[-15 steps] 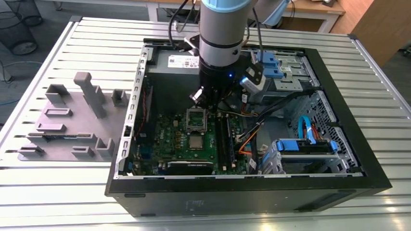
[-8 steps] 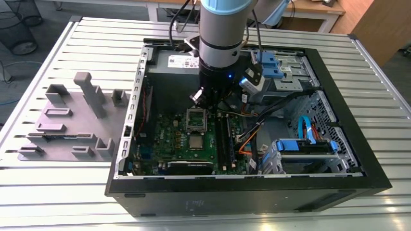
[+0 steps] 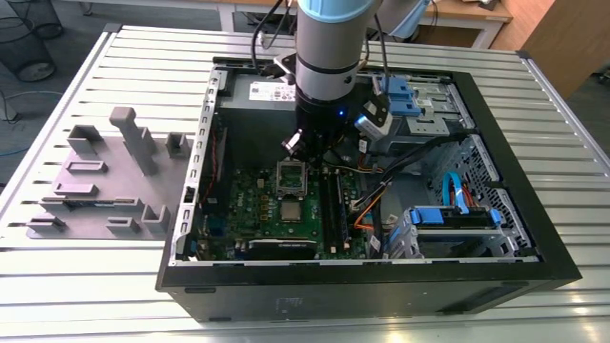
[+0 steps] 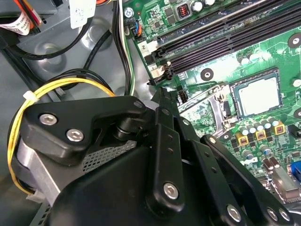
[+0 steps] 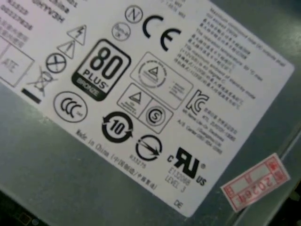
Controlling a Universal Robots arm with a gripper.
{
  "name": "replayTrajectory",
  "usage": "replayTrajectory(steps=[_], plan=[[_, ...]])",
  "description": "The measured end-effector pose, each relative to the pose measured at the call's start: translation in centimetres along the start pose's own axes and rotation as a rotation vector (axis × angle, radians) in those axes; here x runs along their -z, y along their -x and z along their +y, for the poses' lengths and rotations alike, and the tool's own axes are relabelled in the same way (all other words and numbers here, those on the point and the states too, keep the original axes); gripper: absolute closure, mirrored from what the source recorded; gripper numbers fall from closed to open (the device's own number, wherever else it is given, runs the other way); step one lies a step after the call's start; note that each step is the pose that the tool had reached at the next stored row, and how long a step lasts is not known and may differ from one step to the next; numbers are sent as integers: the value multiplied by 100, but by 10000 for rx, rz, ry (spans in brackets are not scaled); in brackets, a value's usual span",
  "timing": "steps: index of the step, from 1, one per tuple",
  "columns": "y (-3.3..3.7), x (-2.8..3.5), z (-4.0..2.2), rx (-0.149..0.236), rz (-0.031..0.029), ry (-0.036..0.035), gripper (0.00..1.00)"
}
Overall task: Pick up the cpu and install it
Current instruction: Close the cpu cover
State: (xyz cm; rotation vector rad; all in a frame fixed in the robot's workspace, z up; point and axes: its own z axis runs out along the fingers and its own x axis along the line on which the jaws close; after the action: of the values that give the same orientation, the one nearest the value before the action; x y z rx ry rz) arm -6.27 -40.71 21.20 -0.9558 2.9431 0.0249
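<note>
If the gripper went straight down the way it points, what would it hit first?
Going down, the gripper would likely meet the hinged socket frame first, not the cpu beside it; depth is unclear.

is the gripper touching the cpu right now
Apart. In the second wrist view the cpu lies wholly uncovered on the motherboard, green board showing between it and the gripper.

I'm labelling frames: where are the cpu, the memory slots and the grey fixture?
cpu [image 4: 256, 96], second wrist view, middle of its top.
memory slots [image 4: 225, 42], second wrist view, one of the black slots.
grey fixture [image 3: 110, 182], exterior view, its flat base.
</note>
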Motion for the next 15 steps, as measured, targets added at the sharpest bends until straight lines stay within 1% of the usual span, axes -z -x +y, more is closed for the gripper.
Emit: replayTrajectory(steps=[7, 11, 15], plan=[[-4, -46, 3, 0, 0, -1, 90], [-7, -50, 5, 1, 2, -1, 90], [-24, -42, 2, 0, -40, 2, 90]])
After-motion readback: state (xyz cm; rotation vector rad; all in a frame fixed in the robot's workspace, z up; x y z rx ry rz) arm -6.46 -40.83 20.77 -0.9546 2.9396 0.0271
